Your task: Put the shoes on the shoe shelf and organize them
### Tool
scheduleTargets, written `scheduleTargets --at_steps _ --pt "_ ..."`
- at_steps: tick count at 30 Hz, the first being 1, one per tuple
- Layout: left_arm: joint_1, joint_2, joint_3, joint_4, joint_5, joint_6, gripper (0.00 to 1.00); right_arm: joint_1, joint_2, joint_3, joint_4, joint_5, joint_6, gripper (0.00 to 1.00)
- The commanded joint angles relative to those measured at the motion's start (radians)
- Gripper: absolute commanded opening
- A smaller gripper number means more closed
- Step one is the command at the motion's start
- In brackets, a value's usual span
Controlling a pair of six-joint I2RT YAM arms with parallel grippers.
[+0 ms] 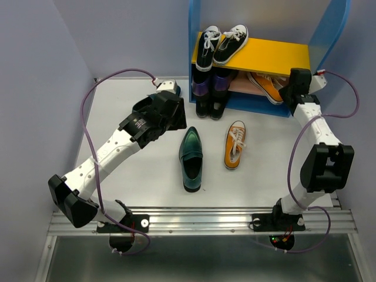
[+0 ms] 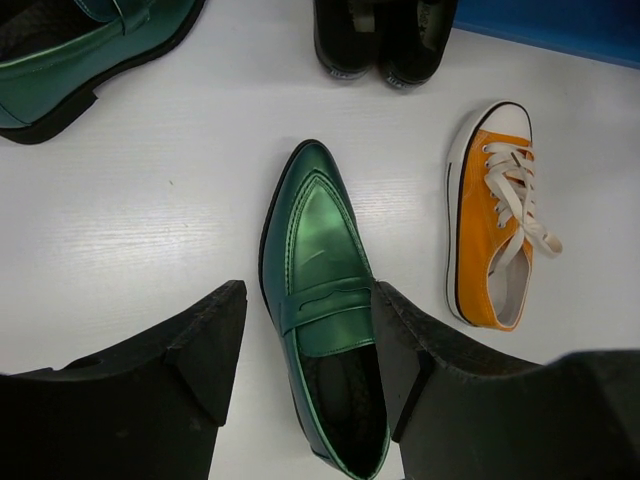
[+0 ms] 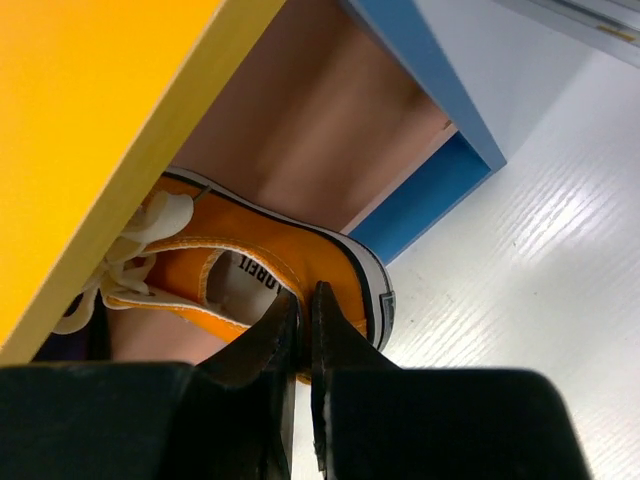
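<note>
The shoe shelf (image 1: 276,56) stands at the back, blue sides, yellow upper board, pinkish lower board (image 3: 330,130). My right gripper (image 1: 292,89) is shut on the heel collar of an orange sneaker (image 3: 290,255), one finger inside it, at the right of the lower tier (image 1: 267,87). A second orange sneaker (image 1: 235,144) and a green loafer (image 1: 191,158) lie on the table. My left gripper (image 2: 310,350) is open above that loafer (image 2: 320,270), fingers either side of its heel part. Another green loafer (image 2: 80,50) lies to its upper left, hidden under the arm in the top view.
Black sneakers with white laces (image 1: 220,42) sit on the left of the yellow board. Purple shoes (image 1: 210,82) fill the lower tier's left, with dark heels out in front, also in the left wrist view (image 2: 380,40). Walls enclose the table.
</note>
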Motion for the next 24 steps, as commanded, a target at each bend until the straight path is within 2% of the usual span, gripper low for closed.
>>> scheduleTargets --at_steps 1,12,24 --pt "0.004 -0.010 -0.012 0.028 -0.022 0.003 0.63 -0.014 -0.087 0.003 0.118 0.103 0.154 0.01" --pt "0.004 -0.036 -0.044 0.031 -0.031 -0.010 0.63 -0.014 -0.125 -0.074 0.195 0.249 0.379 0.01" --pt "0.004 -0.044 -0.046 0.025 -0.045 -0.010 0.63 -0.014 -0.091 -0.122 0.315 0.229 0.582 0.01"
